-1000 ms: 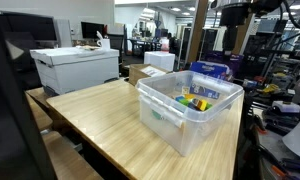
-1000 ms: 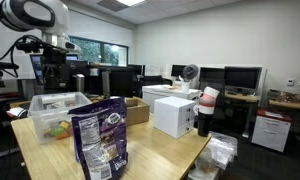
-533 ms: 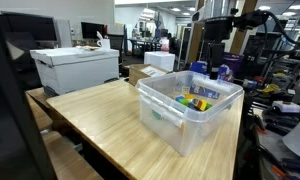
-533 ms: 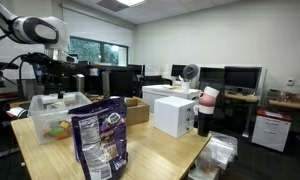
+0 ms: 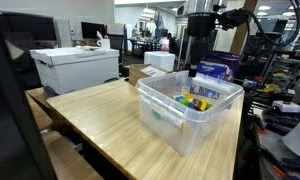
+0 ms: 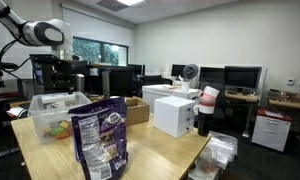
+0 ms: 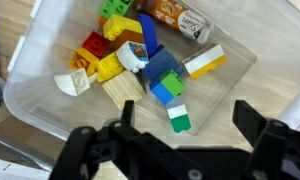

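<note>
Wooden table (image 5: pixel 100 115) in a busy office bears a clear bin (image 5: pixel 175 125), hand (image 5: pixel 193 70) spread apart above.

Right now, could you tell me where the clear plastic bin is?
The clear plastic bin sits on the wooden table in both exterior views, directly under the open jaws, with the purple snack bag beside it.

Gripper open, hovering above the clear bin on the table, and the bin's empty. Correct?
One thing is off. The gripper is open above the clear bin on the table, but the bin is not empty. The wrist view shows coloured toy blocks lying in it.
</note>
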Robot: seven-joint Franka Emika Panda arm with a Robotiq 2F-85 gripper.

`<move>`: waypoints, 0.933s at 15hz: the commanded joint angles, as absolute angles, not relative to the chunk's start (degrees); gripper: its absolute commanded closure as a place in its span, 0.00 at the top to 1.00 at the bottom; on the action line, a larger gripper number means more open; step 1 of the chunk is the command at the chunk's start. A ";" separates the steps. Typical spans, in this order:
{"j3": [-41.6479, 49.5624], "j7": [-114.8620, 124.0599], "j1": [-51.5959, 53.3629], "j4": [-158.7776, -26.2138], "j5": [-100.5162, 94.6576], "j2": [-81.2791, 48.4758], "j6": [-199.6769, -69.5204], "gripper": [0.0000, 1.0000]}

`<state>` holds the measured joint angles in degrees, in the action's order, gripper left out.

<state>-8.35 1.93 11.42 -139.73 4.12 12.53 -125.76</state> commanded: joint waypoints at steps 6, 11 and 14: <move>-14.16 15.56 12.06 -133.67 -0.15 5.02 -129.01 1.00; -15.42 23.97 12.82 -130.92 -0.26 3.43 -129.79 1.00; -14.85 20.80 12.63 -131.78 0.72 4.56 -129.26 1.00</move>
